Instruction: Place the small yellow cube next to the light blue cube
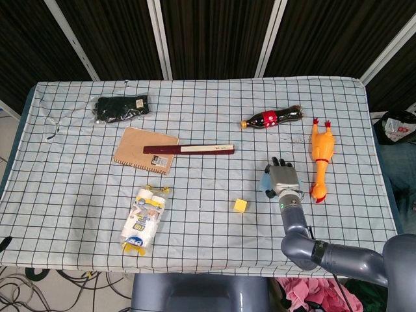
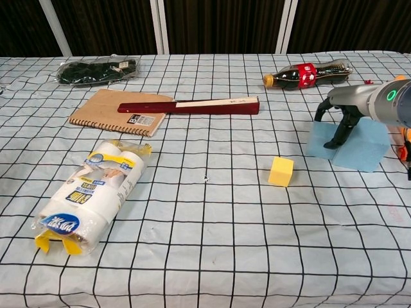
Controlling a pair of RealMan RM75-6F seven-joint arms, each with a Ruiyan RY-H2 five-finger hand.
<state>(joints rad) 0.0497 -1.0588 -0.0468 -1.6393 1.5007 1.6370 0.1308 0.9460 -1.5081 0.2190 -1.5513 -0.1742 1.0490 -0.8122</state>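
Observation:
The small yellow cube (image 2: 281,171) (image 1: 240,206) lies alone on the checked cloth, right of the middle. To its right stands the larger light blue cube (image 2: 354,149) (image 1: 266,182). My right hand (image 2: 339,117) (image 1: 283,177) hangs over the blue cube. Its fingers (image 2: 341,130) are spread and point down, touching the cube's top and left side. It holds nothing that I can see. The yellow cube sits about a hand's width left of the blue one, with a gap between them. My left hand just shows at the far left edge of the head view.
A cola bottle (image 2: 307,74) lies behind the right hand, and a rubber chicken (image 1: 321,159) lies to its right. A dark red folded fan (image 2: 189,106) rests partly on a brown notebook (image 2: 122,111). A pack of tissues (image 2: 90,192) and a black pouch (image 2: 96,69) lie on the left.

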